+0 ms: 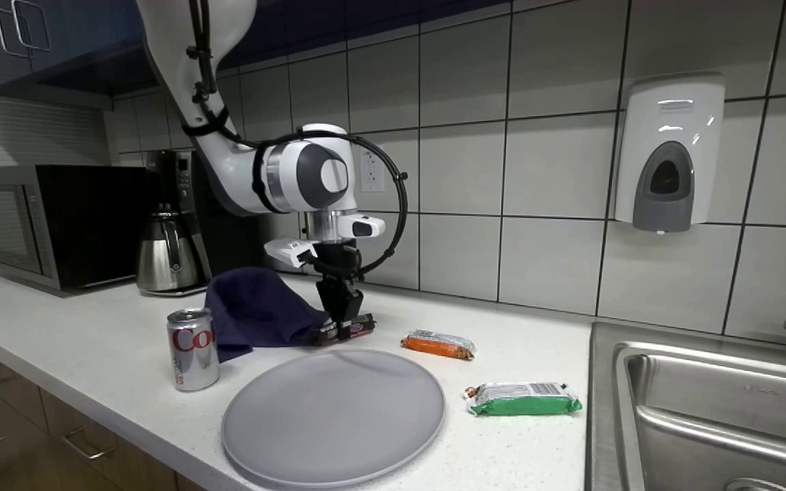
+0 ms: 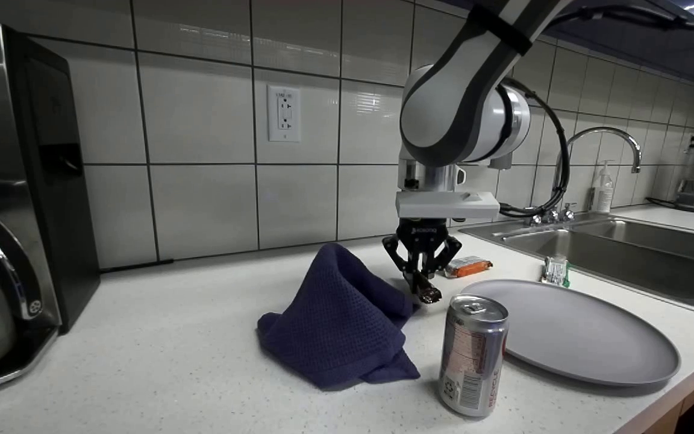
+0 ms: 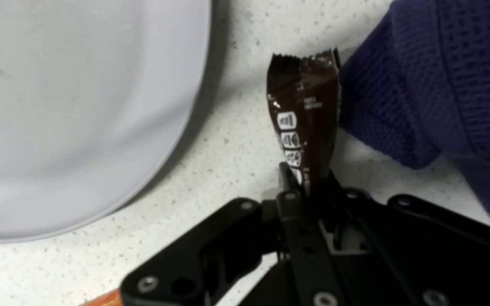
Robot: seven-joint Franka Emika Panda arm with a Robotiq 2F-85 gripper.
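Brown-wrapped bar (image 3: 306,110), wrist view: pinched between the jaws of the gripper (image 3: 311,182), which stand nearly together, only the bar separating them. Crimped end of the wrapper projects past the jaws, toward the top of this view. Navy cloth (image 3: 432,76) at right, just beside the wrapper; contact between the two cannot be told. Grey plate (image 3: 164,170) at left, apart from the bar, a strip of speckled desk (image 3: 236,148) between. In an exterior view, gripper points downward; bar sits low, past the plate's far rim, one end by the edge of the cloth; whether it bears on the desk is unclear. Silver soda can (image 1: 194,351) upright, in front of the cloth and near the plate. Orange packet (image 1: 438,346) and green packet (image 1: 522,402) lie flat, right of the plate; steel sink (image 1: 608,409) at far right. Microwave (image 1: 86,225) and steel carafe (image 1: 154,262) at left; soap dispenser (image 1: 669,150) on the tiled wall (image 1: 557,164). In an exterior view, near end of the bar sticks out from the jaws, apart from the can. Outlet (image 2: 284,113) on the wall behind the cloth; curved faucet (image 2: 606,129) at the sink, pump bottle (image 2: 603,191) beside it.
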